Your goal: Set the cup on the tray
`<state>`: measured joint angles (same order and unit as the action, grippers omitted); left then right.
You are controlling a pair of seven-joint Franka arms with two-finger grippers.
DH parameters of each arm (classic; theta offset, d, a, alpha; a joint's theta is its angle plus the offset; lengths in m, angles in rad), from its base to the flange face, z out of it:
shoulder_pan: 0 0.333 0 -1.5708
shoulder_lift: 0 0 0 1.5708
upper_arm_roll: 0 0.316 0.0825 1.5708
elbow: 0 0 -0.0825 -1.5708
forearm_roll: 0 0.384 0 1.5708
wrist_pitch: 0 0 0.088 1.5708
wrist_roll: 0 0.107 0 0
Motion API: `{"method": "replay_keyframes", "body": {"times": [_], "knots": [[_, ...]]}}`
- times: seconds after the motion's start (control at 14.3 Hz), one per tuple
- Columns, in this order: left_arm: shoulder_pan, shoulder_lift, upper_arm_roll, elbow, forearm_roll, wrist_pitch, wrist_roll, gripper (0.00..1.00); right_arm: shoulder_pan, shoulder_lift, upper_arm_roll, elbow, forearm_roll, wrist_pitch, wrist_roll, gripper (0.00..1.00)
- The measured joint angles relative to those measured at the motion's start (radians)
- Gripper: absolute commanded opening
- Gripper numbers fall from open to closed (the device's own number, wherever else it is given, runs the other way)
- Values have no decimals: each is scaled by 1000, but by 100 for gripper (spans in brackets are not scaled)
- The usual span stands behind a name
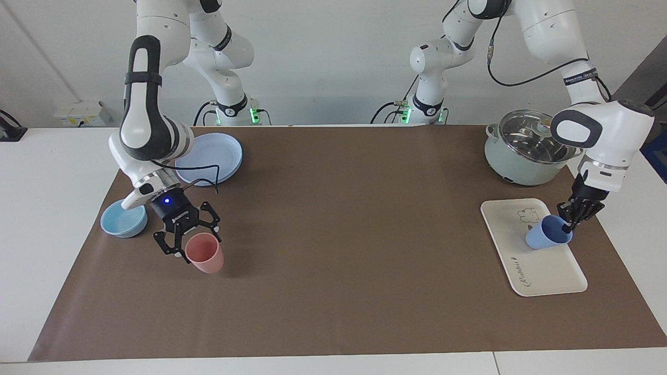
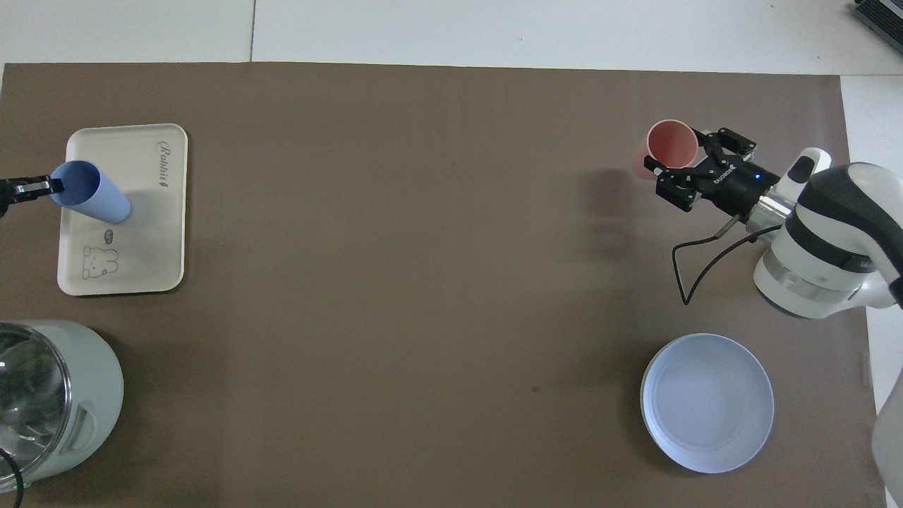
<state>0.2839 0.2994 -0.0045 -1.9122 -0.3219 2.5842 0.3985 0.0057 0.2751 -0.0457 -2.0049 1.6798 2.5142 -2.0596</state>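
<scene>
Left gripper [image 1: 569,225] clamps one blue cup [image 1: 547,233] over the tray [image 1: 542,271], frame right; right gripper [image 1: 183,248] clamps one pink tumbler [image 1: 205,253].

Pink tumbler [image 1: 205,253], blue bowl [image 1: 123,219], plate [image 2: 707,402], lidded pot [image 1: 525,149].

A brown mat [image 1: 333,250] covers a white table [image 1: 52,219] before a pale wall [image 1: 323,57].
</scene>
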Motion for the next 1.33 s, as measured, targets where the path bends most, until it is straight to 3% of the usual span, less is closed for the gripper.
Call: {"method": "replay_keyframes", "body": {"times": [0.21,0.28,0.42,0.63,0.77,0.84,1.33], "knots": [[0,18,-7,3,-73,49,1,0,-47,34,0,-9,61,-62,-119,0],[0,18,-8,4,-77,50,1,56,-47,40,1,-13,68,-63,-132,0],[0,20,-8,5,-77,49,13,93,-44,41,7,-19,88,-63,-162,0],[-4,22,-11,20,-77,2,25,99,-38,43,10,-56,202,-66,-289,0],[-5,15,-13,68,-76,-109,27,99,-38,43,10,-68,214,-70,-307,0],[-5,10,-12,100,-67,-180,29,99,-38,43,10,-68,215,-70,-307,99],[-5,-59,-11,434,59,-877,-75,99,-38,39,10,-65,218,-69,-307,100]]}}
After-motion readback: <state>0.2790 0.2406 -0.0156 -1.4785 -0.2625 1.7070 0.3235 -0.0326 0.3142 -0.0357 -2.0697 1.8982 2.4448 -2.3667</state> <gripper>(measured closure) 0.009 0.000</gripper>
